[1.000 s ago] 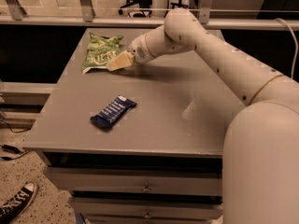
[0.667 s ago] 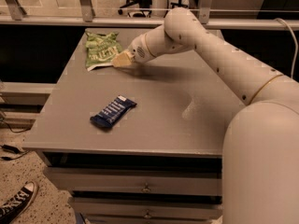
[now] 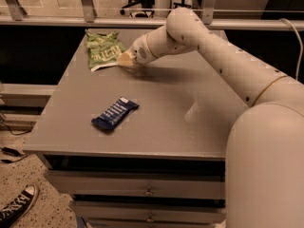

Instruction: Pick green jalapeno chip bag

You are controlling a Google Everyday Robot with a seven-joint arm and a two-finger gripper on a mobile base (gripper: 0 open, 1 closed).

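The green jalapeno chip bag (image 3: pixel 101 50) is a crinkly light-green packet with a white lower edge. It lies at the far left of the grey table (image 3: pixel 161 108). My gripper (image 3: pixel 125 60) is low over the table at the bag's right edge and touches it. The white arm (image 3: pixel 213 56) reaches in from the right across the back of the table.
A dark blue bar wrapper with white print (image 3: pixel 115 113) lies near the table's front left. Drawers (image 3: pixel 147 190) sit under the table top. A rail (image 3: pixel 71 20) runs behind the table. A sneaker (image 3: pixel 16 207) is on the floor at the lower left.
The bag has shifted slightly back, with its lower edge drawn up. My gripper has stayed at its right edge.
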